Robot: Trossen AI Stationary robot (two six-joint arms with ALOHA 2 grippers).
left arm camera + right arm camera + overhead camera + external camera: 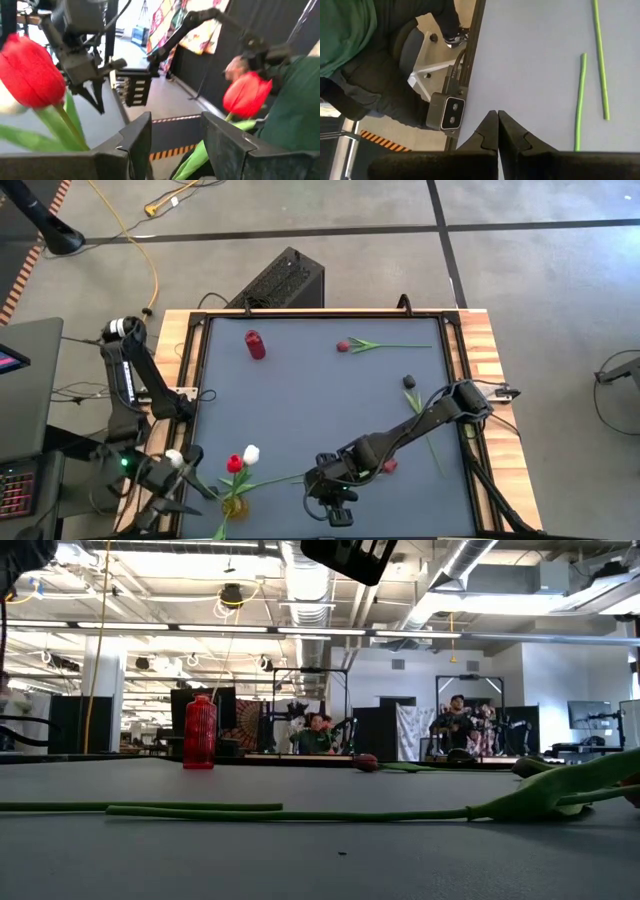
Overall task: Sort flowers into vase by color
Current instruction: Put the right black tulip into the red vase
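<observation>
A red tulip (234,464) and a white tulip (251,453) stand by their stems in a small yellowish vase (234,505) at the table's near left. My left gripper (175,142) stands open and level just left of them (188,478); two red heads (31,74) (247,95) show beyond its fingers. Whether the green stem (196,156) in the gap touches them, I cannot tell. My right gripper (497,131) hangs shut above the table near its front edge (336,506), holding nothing. A red vase (256,345) stands at the far left.
A red tulip (343,346) lies at the far middle, a dark-headed one (409,381) at the right, and another red head (389,466) beside my right arm. Loose green stems (580,100) lie on the table near the front. A person in green sits past the near edge.
</observation>
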